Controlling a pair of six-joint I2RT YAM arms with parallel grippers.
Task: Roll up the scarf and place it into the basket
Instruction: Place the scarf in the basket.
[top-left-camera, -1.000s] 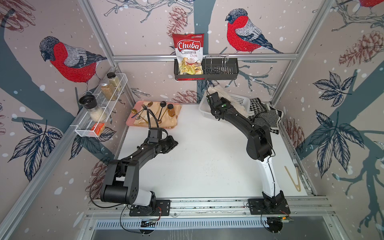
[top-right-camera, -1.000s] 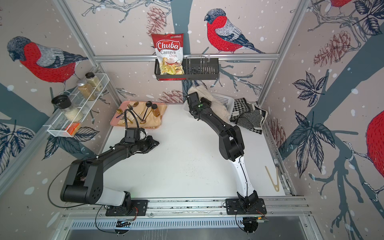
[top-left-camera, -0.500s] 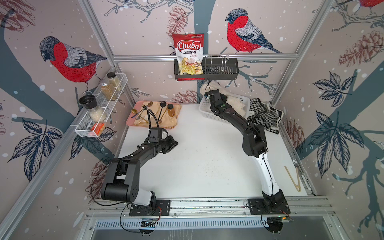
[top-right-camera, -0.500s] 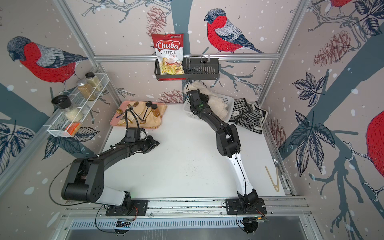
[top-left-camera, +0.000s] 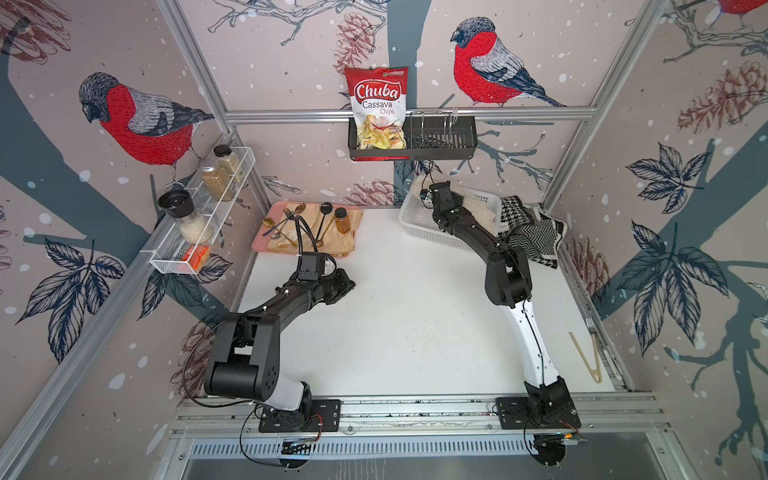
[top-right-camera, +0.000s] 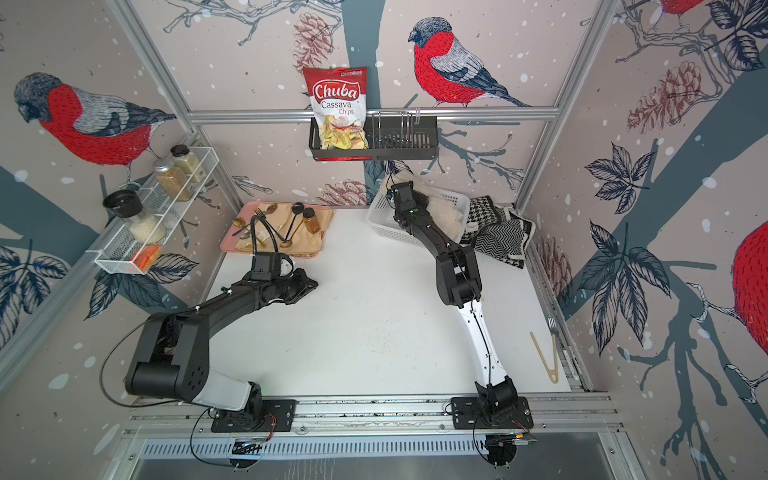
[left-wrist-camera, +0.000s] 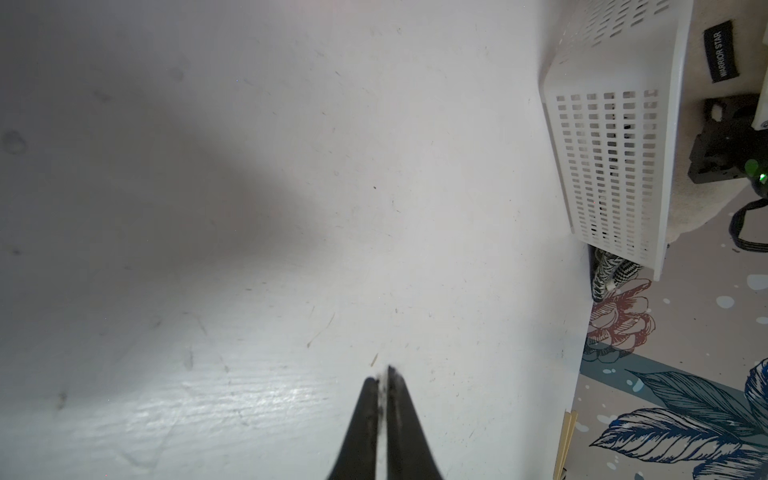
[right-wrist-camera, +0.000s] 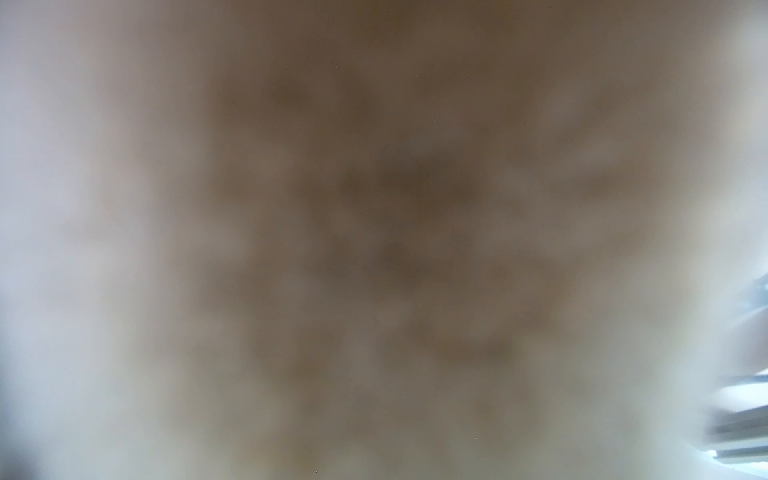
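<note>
The cream fluffy scarf (top-left-camera: 478, 210) lies bunched inside the white perforated basket (top-left-camera: 419, 226) at the back right of the table, seen in both top views (top-right-camera: 446, 212). My right gripper (top-left-camera: 438, 203) reaches down into the basket onto the scarf; its jaws are hidden under the wrist. The right wrist view is only blurred cream-brown fabric against the lens. In the left wrist view the basket (left-wrist-camera: 606, 166) shows with the scarf (left-wrist-camera: 702, 216) bulging over its rim. My left gripper (left-wrist-camera: 383, 376) is shut and empty, low over the bare table (top-left-camera: 347, 286).
Black-and-white patterned cloths (top-left-camera: 528, 237) lie right of the basket. A pink tray (top-left-camera: 266, 245) with cutlery and a bottle sits back left. A black wall caddy (top-left-camera: 440, 143) holds a chips bag. A wire rack (top-left-camera: 199, 224) holds jars. Wooden tongs (top-left-camera: 586, 357) lie front right.
My right arm has stretched further back and pushed its wrist deeper into the basket over the scarf. The left arm has not moved.
</note>
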